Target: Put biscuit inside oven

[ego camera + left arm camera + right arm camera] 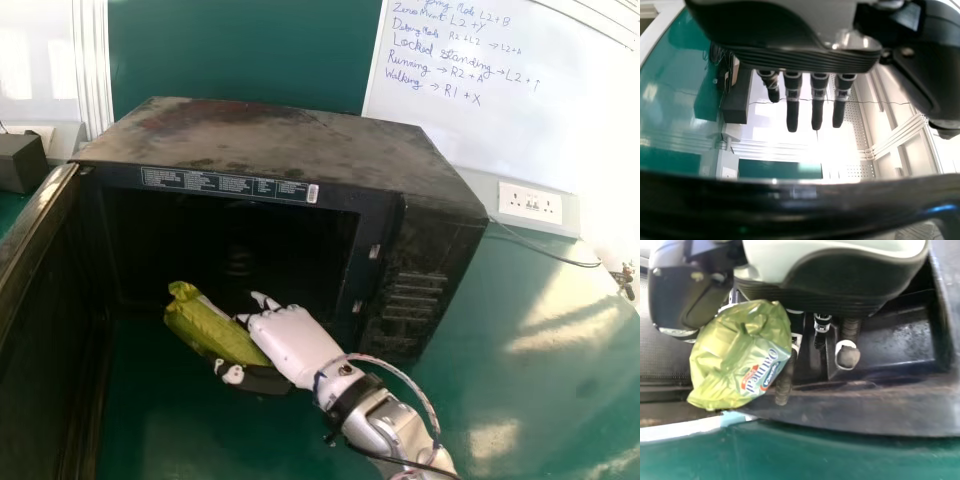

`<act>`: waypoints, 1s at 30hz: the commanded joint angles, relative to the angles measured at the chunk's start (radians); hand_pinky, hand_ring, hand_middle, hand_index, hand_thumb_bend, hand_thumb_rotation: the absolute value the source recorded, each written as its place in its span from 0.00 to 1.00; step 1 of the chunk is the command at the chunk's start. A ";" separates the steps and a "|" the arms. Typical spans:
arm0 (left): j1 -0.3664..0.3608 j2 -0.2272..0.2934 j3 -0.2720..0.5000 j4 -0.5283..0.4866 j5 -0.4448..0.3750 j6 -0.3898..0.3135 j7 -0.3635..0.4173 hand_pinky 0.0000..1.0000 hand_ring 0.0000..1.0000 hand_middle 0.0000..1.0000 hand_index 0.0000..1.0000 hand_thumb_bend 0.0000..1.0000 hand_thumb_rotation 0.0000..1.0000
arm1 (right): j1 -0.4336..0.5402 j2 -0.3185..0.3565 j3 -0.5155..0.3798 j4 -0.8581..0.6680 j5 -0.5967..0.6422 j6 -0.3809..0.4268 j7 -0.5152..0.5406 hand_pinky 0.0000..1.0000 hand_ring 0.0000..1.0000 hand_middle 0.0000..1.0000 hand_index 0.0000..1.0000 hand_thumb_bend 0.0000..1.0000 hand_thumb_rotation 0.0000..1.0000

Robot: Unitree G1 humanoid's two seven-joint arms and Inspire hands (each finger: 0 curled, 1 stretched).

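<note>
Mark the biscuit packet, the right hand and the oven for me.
Biscuit packet (208, 328): head view, on the middle of its green wrapper.
Right hand (294, 338): head view, on the white back of the hand.
Oven (275, 145): head view, on its scuffed top panel.

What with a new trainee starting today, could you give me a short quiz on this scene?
1. Which hand holds the biscuit packet? a) left b) right c) both
2. True or false: the oven is shut.
3. Fill the gap: in the head view, the wall socket is to the ____ of the oven.

Key:
1. b, the right hand
2. False, its door stands open
3. right
</note>
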 commanded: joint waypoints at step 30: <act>0.006 -0.043 -0.014 0.015 -0.031 -0.008 -0.038 0.86 0.82 0.88 0.87 0.84 1.00 | -0.521 0.190 0.081 0.802 0.040 0.009 -0.321 0.02 0.08 0.44 0.49 0.51 0.00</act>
